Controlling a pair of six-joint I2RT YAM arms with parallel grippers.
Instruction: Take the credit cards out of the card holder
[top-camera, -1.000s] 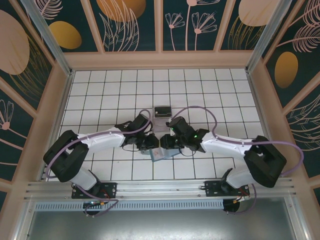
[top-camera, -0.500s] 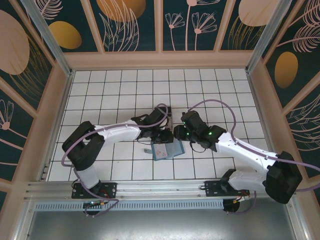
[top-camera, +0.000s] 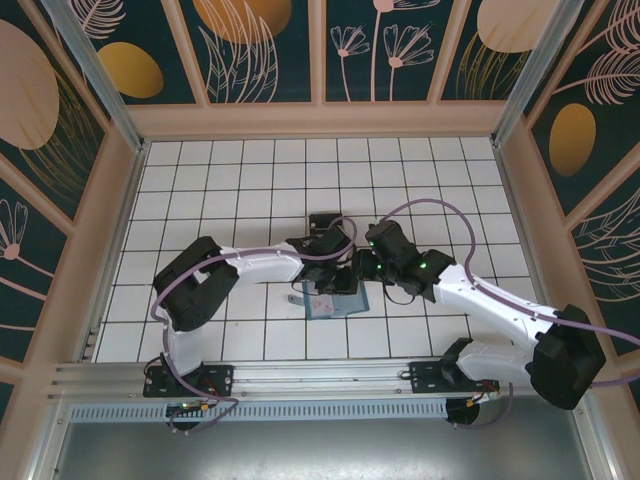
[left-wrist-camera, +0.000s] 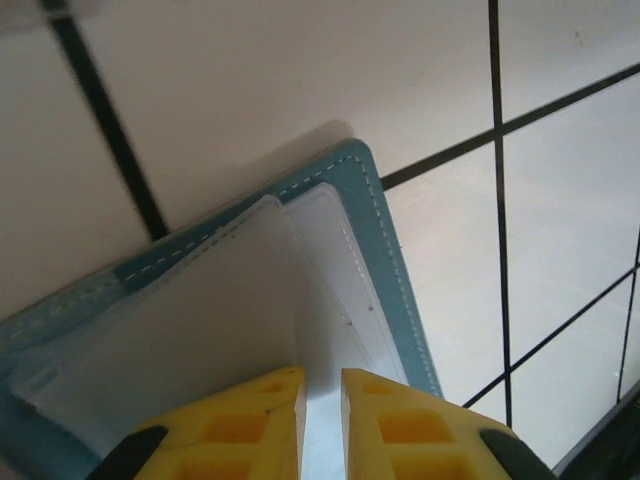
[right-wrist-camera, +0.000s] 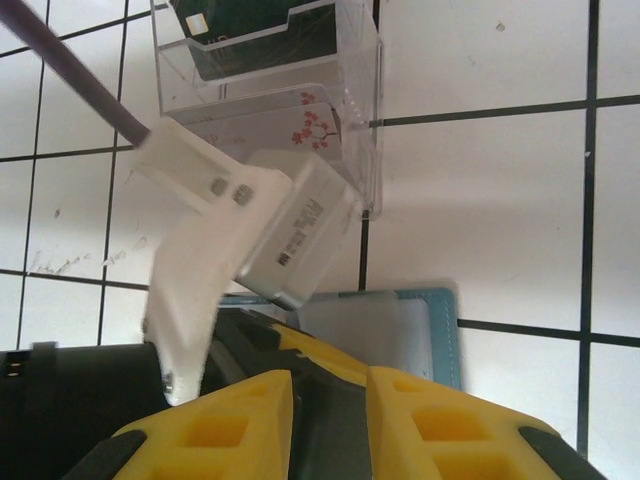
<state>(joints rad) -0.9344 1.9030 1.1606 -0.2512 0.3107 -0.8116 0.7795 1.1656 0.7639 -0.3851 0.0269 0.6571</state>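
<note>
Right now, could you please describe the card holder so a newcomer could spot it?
On the white tiled table, look to the middle, where the two arms meet. The card holder lies flat just on their near side. It is teal-blue with pale stitching, unlike the clear plastic box beyond.

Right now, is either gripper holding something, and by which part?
The left gripper holds nothing, its fingers slightly apart over the card holder; the right gripper's hold cannot be told.

Around me lies a white tiled floor (top-camera: 240, 180) with dark lines, fenced by teal walls (top-camera: 270, 50) painted with peach leaves.
</note>
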